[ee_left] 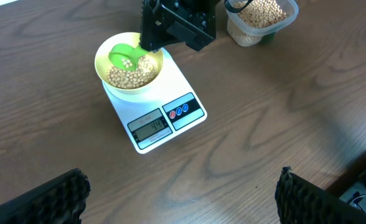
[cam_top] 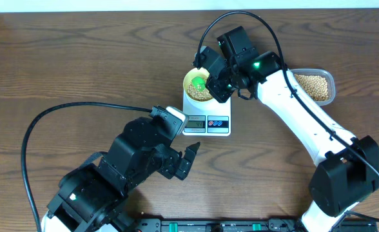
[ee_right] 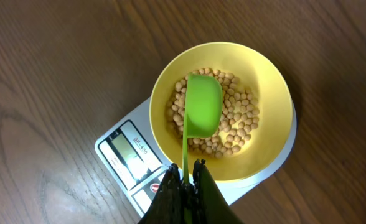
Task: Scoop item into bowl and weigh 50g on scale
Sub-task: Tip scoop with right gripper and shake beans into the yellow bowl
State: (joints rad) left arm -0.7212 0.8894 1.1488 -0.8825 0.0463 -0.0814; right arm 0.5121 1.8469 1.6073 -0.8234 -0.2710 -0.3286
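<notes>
While clamping the green scoop (ee_right: 203, 106), right pincer (ee_right: 186, 177) is hovering at the rim of the bowl (ee_right: 270, 149) on the scale (ee_right: 124, 155). Left pincer (ee_left: 183, 202) is gaping wide, well apart.

Beige beans (ee_right: 236, 118), yel. bowl (ee_right: 276, 81), grn scoop (ee_right: 203, 109), white scale (ee_left: 170, 81); brown wood-grain tbl (ee_left: 264, 124).

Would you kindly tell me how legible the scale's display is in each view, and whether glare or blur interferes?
Overhead: the scale display is too small to read, no glare. Left wrist: display evenly lit and sharp, digits visible but small. Right wrist: display seen obliquely with a pale sheen, digits washed out, though the bowl and beans are crisp.
</notes>
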